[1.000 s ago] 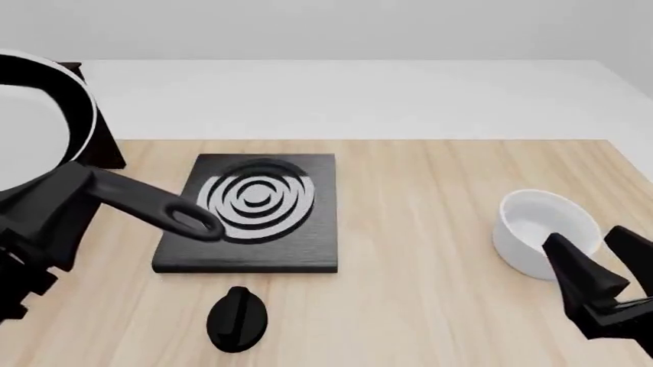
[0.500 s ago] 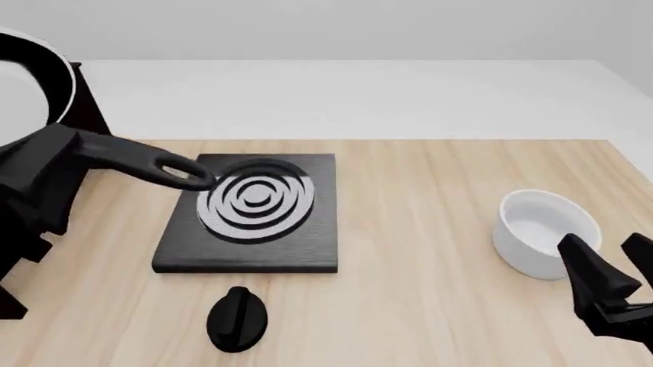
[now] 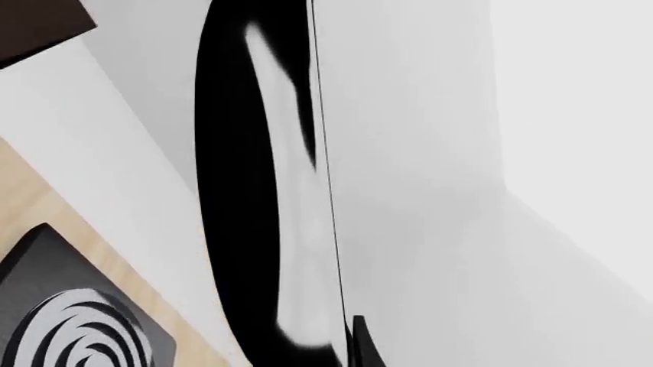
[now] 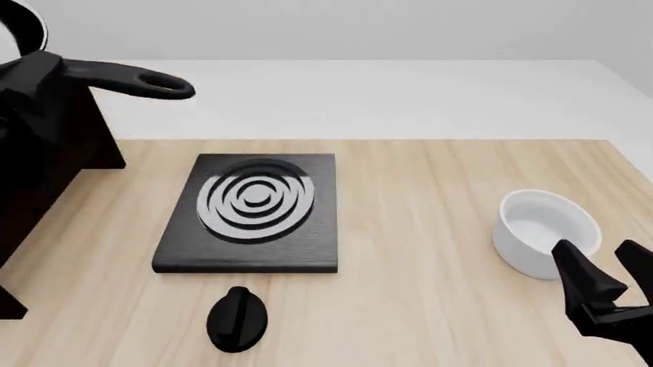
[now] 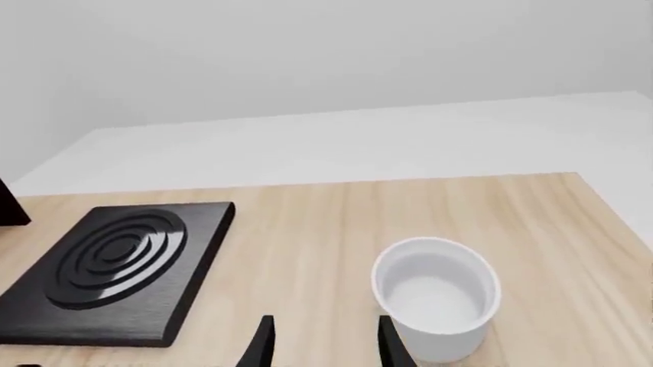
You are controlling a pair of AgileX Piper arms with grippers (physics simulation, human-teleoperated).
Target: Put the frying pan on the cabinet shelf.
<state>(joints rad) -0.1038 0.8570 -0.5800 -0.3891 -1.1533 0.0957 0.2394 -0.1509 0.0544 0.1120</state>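
Observation:
The frying pan is held high at the far left of the front view, mostly cut off by the frame. Its pale rim [image 4: 30,23] and long black handle [image 4: 138,81] show, the handle pointing right. My left gripper [image 4: 36,73] is shut on the handle near the pan's body. The left wrist view shows the pan [image 3: 240,191] close up and on edge. The dark cabinet [image 4: 66,149] stands below the pan at the left; I cannot make out its shelf board. My right gripper [image 4: 604,269] is open and empty beside the white bowl [image 4: 544,228].
A square black stove plate with grey rings [image 4: 250,208] lies at the table's middle left, with a black knob [image 4: 238,317] in front of it. The right wrist view shows the bowl [image 5: 433,294], the stove plate [image 5: 118,260] and my open fingertips [image 5: 263,344].
My left arm has lifted the pan up and away to the left; the handle has risen from over the stove plate to above the cabinet. The right gripper has hardly moved.

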